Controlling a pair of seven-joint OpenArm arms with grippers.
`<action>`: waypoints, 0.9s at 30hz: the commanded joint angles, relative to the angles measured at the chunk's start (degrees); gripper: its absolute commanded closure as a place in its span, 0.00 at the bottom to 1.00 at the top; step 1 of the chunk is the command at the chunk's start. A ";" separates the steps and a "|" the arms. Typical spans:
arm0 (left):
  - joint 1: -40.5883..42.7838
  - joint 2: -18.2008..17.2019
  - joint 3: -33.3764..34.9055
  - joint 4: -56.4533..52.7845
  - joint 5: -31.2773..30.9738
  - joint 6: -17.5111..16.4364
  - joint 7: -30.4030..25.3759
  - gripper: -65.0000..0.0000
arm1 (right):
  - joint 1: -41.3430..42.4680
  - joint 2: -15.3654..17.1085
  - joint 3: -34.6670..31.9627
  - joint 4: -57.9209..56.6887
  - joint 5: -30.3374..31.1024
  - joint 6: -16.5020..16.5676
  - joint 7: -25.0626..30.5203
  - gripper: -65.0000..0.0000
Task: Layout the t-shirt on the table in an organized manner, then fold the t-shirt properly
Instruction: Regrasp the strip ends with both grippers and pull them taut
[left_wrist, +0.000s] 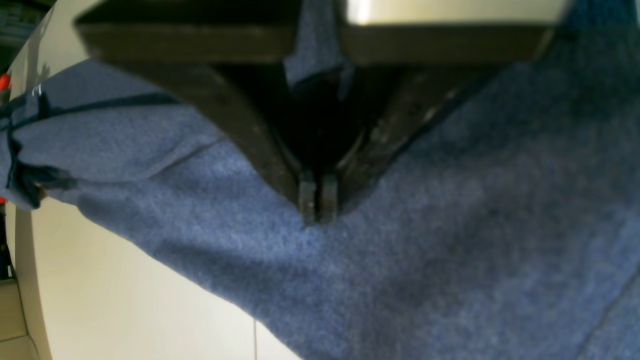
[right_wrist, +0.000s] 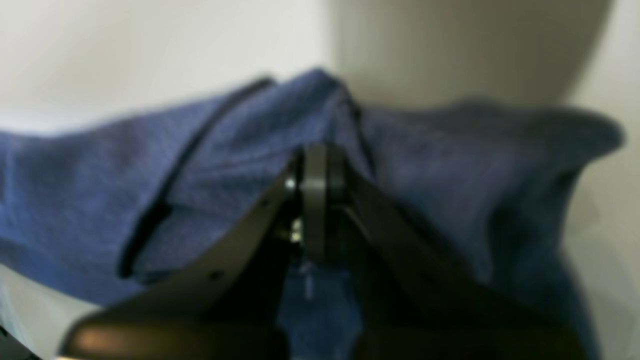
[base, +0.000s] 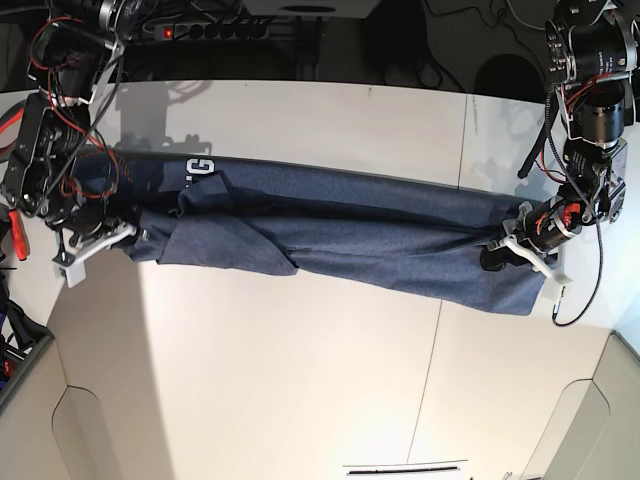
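Observation:
The navy-blue t-shirt (base: 340, 235) is stretched into a long, partly bunched band across the white table (base: 300, 380), with white lettering (base: 200, 168) showing near its left end. My right gripper (base: 122, 232) is at that left end, and its wrist view shows it (right_wrist: 315, 165) shut on a fold of the t-shirt (right_wrist: 90, 200). At the right end my left gripper (base: 503, 250) pinches the cloth. Seen from the left wrist, its (left_wrist: 317, 200) fingertips meet on the t-shirt (left_wrist: 450, 225), and bare table (left_wrist: 125, 300) shows below.
A thin dark seam (base: 430, 350) runs across the table on the right. Cables and a power strip (base: 200, 30) lie behind the far edge. A red-handled object (base: 20, 235) sits by the right arm. The table's near corners are cut away (base: 60, 430).

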 joint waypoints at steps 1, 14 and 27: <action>-0.63 -0.94 -0.11 0.59 0.72 -0.06 0.57 1.00 | -0.22 0.70 0.17 0.76 0.61 0.28 0.42 1.00; -0.39 -0.94 -0.11 0.59 0.02 -0.06 -0.83 1.00 | -6.67 8.92 0.33 0.81 1.53 2.16 3.23 1.00; -0.37 -1.42 -19.10 2.27 -14.34 -0.06 3.23 0.58 | -6.54 8.59 0.33 0.81 2.60 2.19 3.21 1.00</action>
